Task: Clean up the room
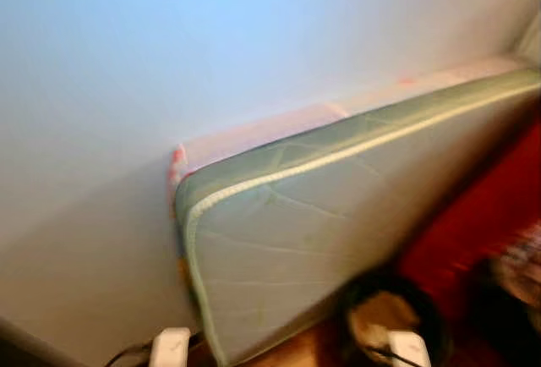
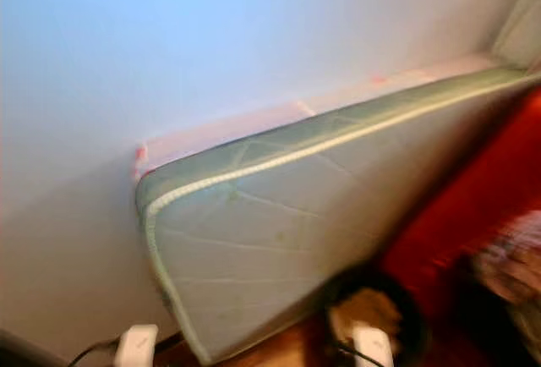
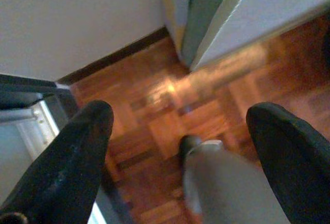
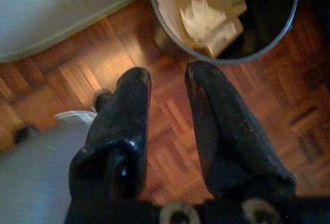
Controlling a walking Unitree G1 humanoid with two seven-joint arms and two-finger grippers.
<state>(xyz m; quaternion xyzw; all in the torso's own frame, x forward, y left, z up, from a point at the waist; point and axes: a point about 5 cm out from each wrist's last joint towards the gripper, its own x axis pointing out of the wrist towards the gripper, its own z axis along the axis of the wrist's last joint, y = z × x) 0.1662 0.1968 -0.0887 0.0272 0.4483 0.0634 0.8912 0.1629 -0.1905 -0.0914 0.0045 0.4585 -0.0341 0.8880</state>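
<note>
Both eye views are blurred. A pale green mattress (image 1: 321, 240) stands on its edge against the white wall. At its foot sits a round black bin (image 1: 385, 316) holding cardboard (image 4: 206, 7) and crumpled paper. My right gripper (image 4: 167, 74) hangs over the parquet just short of the bin's rim (image 4: 258, 53). Its fingers are close together with nothing between them. My left gripper (image 3: 183, 115) is open wide over bare parquet near the mattress's corner (image 3: 206, 33) and holds nothing.
Something red (image 1: 473, 223) lies on the floor right of the mattress, with a blurred patterned thing beyond it. A dark baseboard (image 3: 118, 53) runs along the wall. A metal frame (image 3: 31, 110) stands beside my left gripper. My grey leg (image 3: 227, 188) is below it.
</note>
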